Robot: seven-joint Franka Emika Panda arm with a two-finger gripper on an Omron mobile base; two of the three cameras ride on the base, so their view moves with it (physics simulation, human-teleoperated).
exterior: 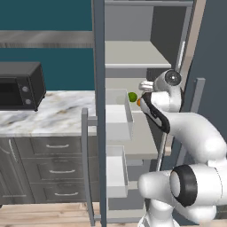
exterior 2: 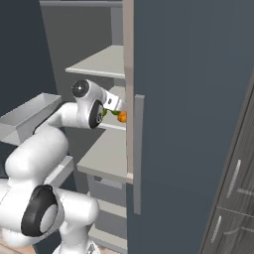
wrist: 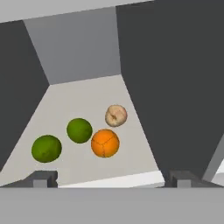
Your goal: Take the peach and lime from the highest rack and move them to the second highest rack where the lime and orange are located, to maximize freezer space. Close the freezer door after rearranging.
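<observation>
Two dark fingertips (wrist: 41, 178) of the end effector (wrist: 109, 179) stand nearest to the hand camera, far apart from each other, with nothing between them; the end effector is spread and empty. Beyond them lies the pale rack (wrist: 87, 100) inside the freezer, and four fruits rest on it. The orange (wrist: 105, 143) is taken here as the landmark. One lime (wrist: 79, 130) lies just beside the orange, on its left in the hand view and a little farther in; whether they touch cannot be told. A second lime (wrist: 46, 148) lies farther to the left of the orange, near the first lime but apart from it. The peach (wrist: 116, 115), pale with a brownish mark, lies just behind the orange, toward the back wall, very close to it.

From the left base view, the white arm (exterior: 195, 133) reaches into the open freezer, and a green lime (exterior: 132, 96) and a bit of the orange (exterior: 138, 102) show next to the wrist. The freezer door (exterior: 99, 111) stands open, with white bins (exterior: 117, 117) on its inner side. Left of the door, a marble surface (exterior: 57, 115) carries a black microwave (exterior: 20, 85), well apart from the orange.
</observation>
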